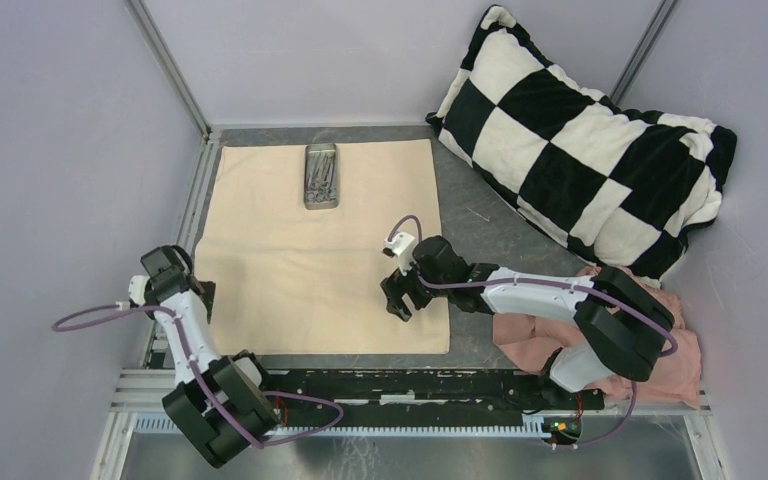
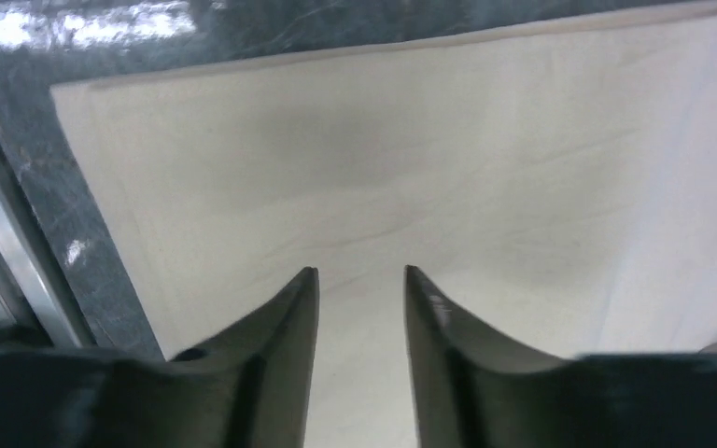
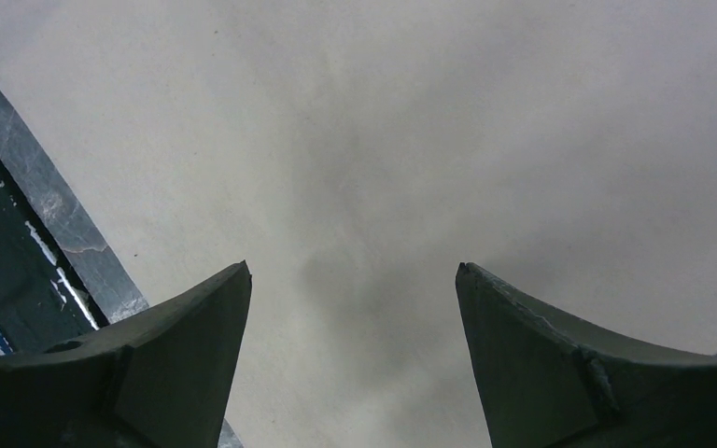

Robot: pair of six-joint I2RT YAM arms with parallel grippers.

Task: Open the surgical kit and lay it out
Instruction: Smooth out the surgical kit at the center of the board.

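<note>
We judge the small grey metal tray of steel instruments, at the far edge of the flat beige cloth wrap, rigid and slick, best gripped by its rim; the right claw hangs released over the cloth, the left claw narrowed, pinching nothing.

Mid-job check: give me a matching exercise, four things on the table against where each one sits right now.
Things:
1. beige cloth
2. metal tray
3. checkered pillow
4. pink cloth

Places:
A. propped in the far right corner
B. spread flat in the middle
C. bunched up at the near right
D. on the far part of the beige cloth

Pairs: 1-B, 2-D, 3-A, 4-C
</note>
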